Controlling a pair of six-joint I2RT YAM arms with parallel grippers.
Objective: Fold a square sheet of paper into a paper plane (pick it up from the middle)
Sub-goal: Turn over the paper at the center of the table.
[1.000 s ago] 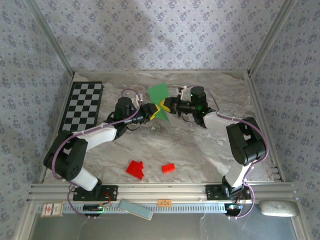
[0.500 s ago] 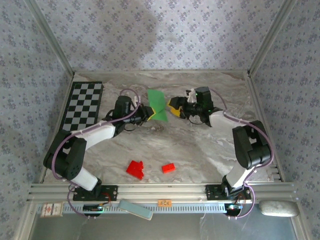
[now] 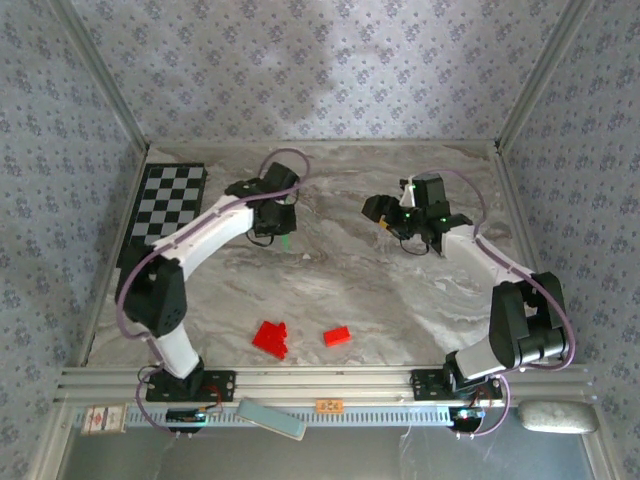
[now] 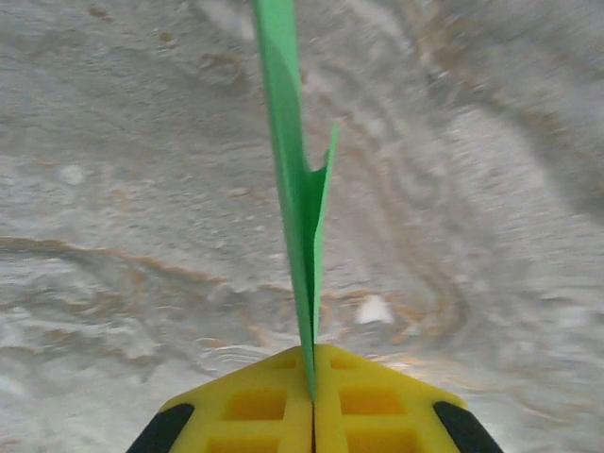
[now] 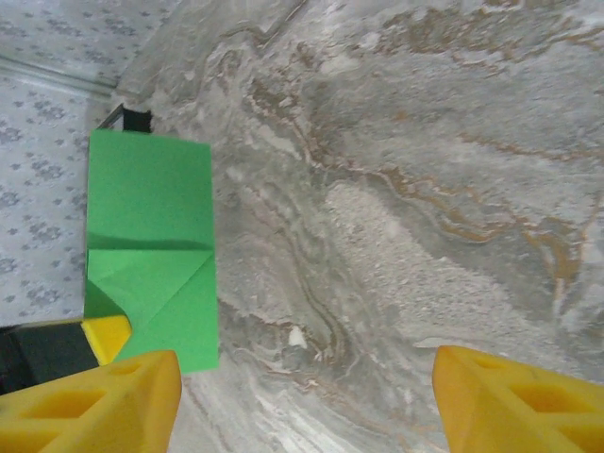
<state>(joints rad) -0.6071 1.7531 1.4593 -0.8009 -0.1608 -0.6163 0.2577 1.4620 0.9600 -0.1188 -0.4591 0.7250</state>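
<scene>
**Left gripper pinches folded paper while right gripper stands open**

The left gripper (image 4: 313, 357), its yellow fingers (image 4: 250, 406) pressed together, pinches the green paper (image 4: 294, 179) by one edge. In the left wrist view the sheet appears edge-on, its layers rising from the seam between the fingers over the marbled table (image 4: 113, 189). From above, that gripper (image 3: 276, 222) points down just right of the checkered board (image 3: 168, 205), and a sliver of paper (image 3: 285, 240) shows beneath it. Whether the paper touches the table cannot be told.

The right gripper (image 3: 380, 212) hangs farther right of the board, well apart from the paper. Its jaws are spread wide with nothing between them, and its fingers (image 5: 94, 401) sit at the lower corners of the right wrist view. That view takes in the paper (image 5: 151, 245) flat-on: a tall rectangle with a crease across it and a diagonal fold below, one yellow finger of the left gripper at its lower corner.

Red blocks (image 3: 270, 338) lie on the table right of the board and nearer the arm bases, well apart from both grippers.
</scene>
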